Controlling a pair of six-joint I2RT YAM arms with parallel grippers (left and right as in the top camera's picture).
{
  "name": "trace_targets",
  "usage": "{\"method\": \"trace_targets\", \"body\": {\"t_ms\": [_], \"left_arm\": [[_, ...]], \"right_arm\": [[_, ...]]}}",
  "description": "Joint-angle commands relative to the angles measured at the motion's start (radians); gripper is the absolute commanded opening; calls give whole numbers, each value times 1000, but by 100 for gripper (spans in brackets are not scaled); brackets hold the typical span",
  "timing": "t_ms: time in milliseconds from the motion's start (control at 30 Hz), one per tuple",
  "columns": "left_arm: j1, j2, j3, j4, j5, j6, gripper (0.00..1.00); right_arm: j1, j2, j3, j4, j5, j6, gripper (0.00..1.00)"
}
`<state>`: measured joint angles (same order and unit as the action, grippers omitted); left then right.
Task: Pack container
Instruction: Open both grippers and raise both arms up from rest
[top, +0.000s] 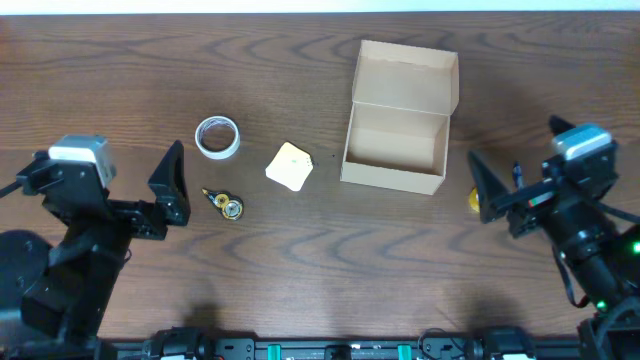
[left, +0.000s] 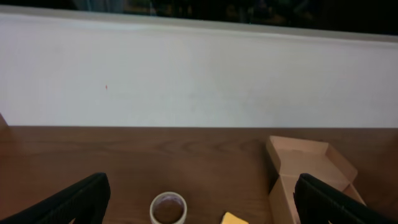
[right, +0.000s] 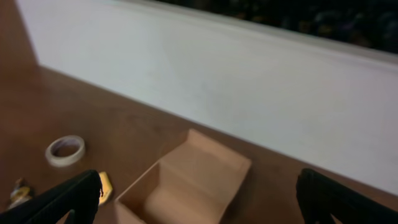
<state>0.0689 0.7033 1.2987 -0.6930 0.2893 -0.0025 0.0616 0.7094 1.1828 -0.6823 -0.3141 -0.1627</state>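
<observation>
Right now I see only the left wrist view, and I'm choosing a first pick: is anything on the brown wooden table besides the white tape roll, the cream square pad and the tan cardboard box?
Observer: Yes, a small gold-and-black item lies close to the open left gripper, nearer the arms than the white tape roll.
Operator: Anything beyond the box?
Observer: A small yellow object, partly hidden, sits between the tan cardboard box and the open right gripper.
Operator: Box loaded?
Observer: No, overhead shows its inside empty, with the lid flap open.
</observation>
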Motion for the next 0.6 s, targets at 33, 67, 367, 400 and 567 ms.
{"method": "trace_targets", "body": {"t_ms": [33,67,367,400,567], "left_arm": [[-6,-7,58,-55,20,2,95],[-11,-7,66,-76,28,-3,95],[-34,-7,112,-47,105,-12,95],[-37,-5,122,-45,94,2,95],[-52,32,146,-77,-7,165,95]], "right_arm": [[39,5,15,-45,11,-11,99],[39,6,15,-46,11,-11,99],[39,20,36,65,34,95,99],[40,40,55,64,51,95,99],[90,217,194,43,181,96,99]]}}
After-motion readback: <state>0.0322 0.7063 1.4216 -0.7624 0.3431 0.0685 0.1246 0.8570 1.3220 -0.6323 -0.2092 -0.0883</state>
